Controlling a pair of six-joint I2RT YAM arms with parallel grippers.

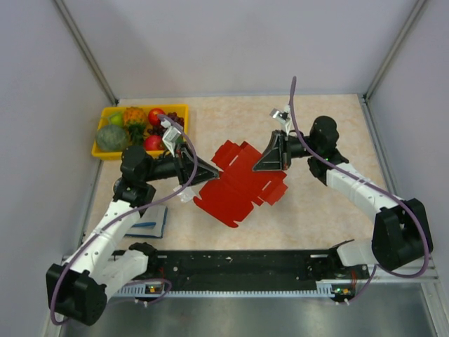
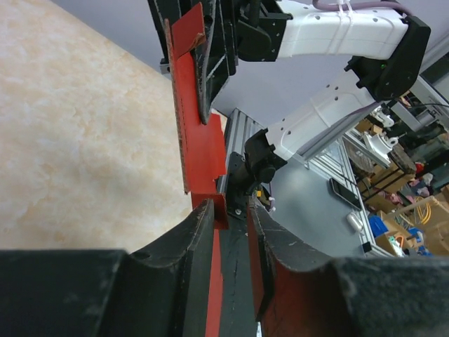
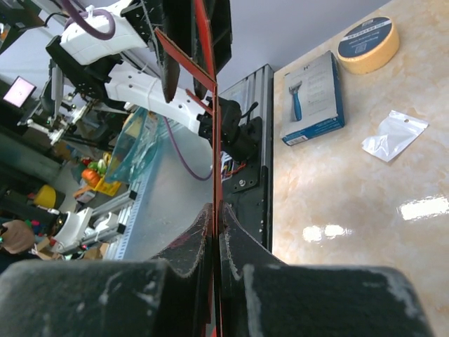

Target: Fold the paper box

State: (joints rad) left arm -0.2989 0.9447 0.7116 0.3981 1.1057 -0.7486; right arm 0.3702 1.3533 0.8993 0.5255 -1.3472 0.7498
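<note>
From the top, the thin bright red die-cut cardboard paper box (image 1: 242, 186) is held up in the air above the beige marbled tabletop (image 1: 231, 119), mostly unfolded, with both arms reaching in from either side. The left gripper (image 1: 210, 170) meets its left edge and the right gripper (image 1: 261, 165) is on its upper right part. Off to the far left there's a yellow plastic tray (image 1: 179, 108) full of fruit, and a grey-and-blue box (image 1: 153, 225) lies near the left arm's base. In the left wrist cam the card shows up edge-on, running up from between the two black fingers (image 2: 189, 246). They stand a bit apart with the card in the gap, and honestly I can't tell if they're actually squeezing it. In the right wrist cam the fingers (image 3: 186, 246) are pressed tight together with the red sheet pinched between them. Beyond them on the table are a grey-and-blue razor pack (image 3: 312, 98), a roll of yellow tape (image 3: 368, 43) and a small clear plastic bag (image 3: 394, 135).
</note>
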